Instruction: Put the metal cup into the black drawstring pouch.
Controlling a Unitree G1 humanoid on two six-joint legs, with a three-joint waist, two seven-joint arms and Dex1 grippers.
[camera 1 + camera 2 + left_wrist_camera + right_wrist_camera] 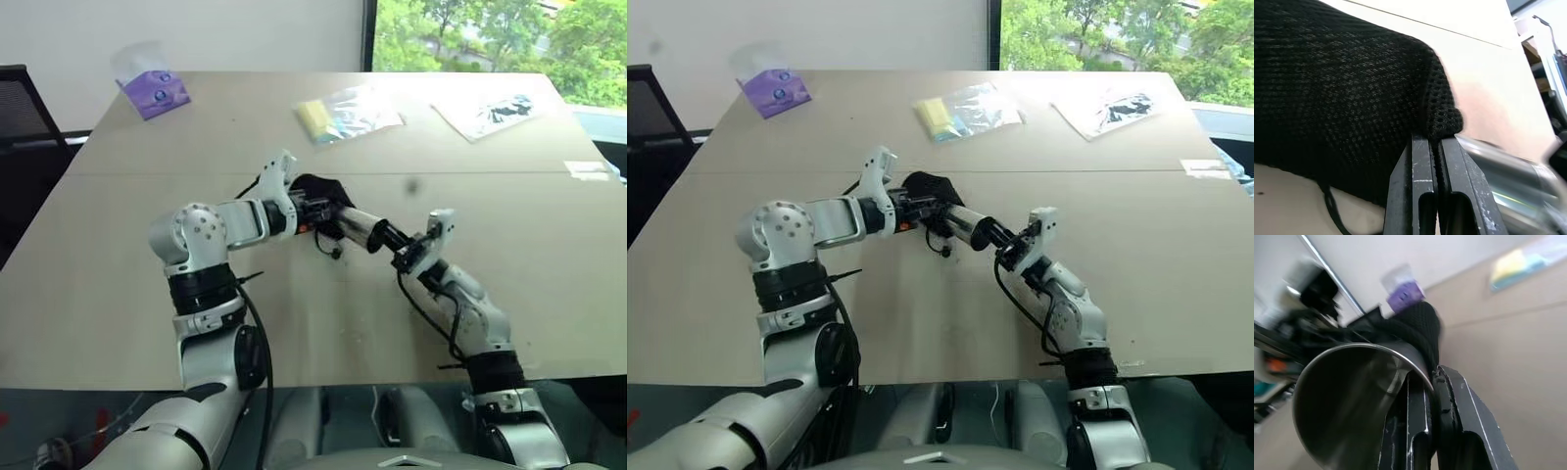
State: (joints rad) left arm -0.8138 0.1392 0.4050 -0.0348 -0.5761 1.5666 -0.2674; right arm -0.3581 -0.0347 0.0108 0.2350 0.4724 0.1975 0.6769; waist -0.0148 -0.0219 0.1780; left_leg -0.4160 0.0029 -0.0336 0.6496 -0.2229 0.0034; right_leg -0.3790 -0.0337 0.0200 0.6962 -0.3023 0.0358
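Above the middle of the wooden bench [549, 284], the two arms meet. The left claw [1436, 169] is pressed together on the edge of the black drawstring pouch [318, 191] and holds it lifted off the surface; in the left wrist view the mesh fabric is pinched between its two fingers. A thin cord hangs down from the pouch.

The right claw [1432, 396] is pinching the rim of the metal cup [361, 231], one finger inside and one outside. The cup lies nearly level, its base toward the pouch at about 10 o'clock from the right claw, touching or just entering the fabric; I cannot tell which.

Far on the bench, at 11 o'clock, lies a purple packet [154, 93]; at 12 o'clock a clear bag with something yellow [345, 114]; at 1 o'clock a printed plastic bag [490, 113].
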